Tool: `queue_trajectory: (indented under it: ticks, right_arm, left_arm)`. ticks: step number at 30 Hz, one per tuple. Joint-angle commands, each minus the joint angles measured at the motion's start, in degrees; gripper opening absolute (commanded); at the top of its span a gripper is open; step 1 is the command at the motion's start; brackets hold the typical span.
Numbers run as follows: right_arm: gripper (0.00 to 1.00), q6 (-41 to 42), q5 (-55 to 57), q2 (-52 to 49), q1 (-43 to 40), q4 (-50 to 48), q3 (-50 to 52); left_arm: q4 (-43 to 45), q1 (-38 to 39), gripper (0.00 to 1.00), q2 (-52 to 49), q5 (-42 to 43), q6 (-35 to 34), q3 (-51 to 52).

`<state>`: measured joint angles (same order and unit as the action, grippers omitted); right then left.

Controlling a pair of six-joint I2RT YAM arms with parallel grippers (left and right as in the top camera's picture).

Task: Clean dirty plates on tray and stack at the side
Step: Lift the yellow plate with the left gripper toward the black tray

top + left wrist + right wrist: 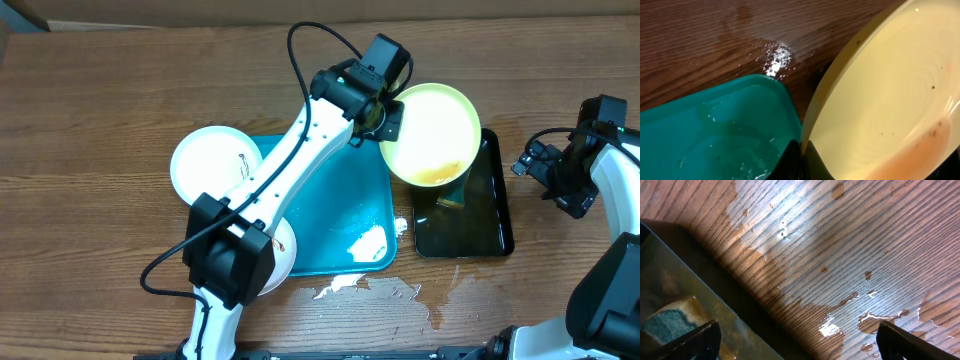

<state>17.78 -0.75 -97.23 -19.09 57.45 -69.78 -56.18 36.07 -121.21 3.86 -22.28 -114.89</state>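
Presently: brown wood-grain surface (120,100), wet patches (370,290) before the teal tray (340,225), itself wet. Yellow-green plate (432,135): beyond tray's far right corner, tilted, orange liquid at low edge, rim pinched by closed left fingers (383,118). White plate (210,165): on tray's far left corner. Another white plate (283,262): near left corner, partly under the arm. Black tray (490,225): right of teal tray, holding sponge (450,200). Right fingers (528,163): further right, spread wide, empty.

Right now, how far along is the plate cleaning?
No stack yet: two white plates lie apart at the teal tray's left side. In hand: left gripper holds the yellow-green plate tilted over the black tray, liquid pooled low. Left: stacking; right gripper is open, empty.
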Motion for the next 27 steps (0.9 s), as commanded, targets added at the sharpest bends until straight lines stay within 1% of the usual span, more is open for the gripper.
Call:
queue_trajectory:
  ticks: [1,7,14,17,27]
  right_arm:
    - [1.0,0.26,0.72,1.11,0.0,-0.33,-1.22]
    - [1.0,0.26,0.72,1.11,0.0,-0.31,-1.22]
    - [1.0,0.26,0.72,1.11,0.0,-0.31,-1.22]
    - [1.0,0.26,0.72,1.11,0.0,-0.31,-1.22]
    - [1.0,0.26,0.72,1.11,0.0,-0.31,-1.22]
  left_arm:
    - [2.47,0.94,0.04,-0.2,0.59,-1.07,-1.53]
    - [6.78,2.23,0.04,-0.2,-1.73,-0.57,-1.53]
    - [11.32,5.07,0.04,-0.2,-8.81,0.44,-1.53]
    - [11.89,6.16,0.04,-0.2,-10.32,0.66,-1.53]
    - [10.05,10.12,0.04,-0.2,-10.54,0.66,-1.53]
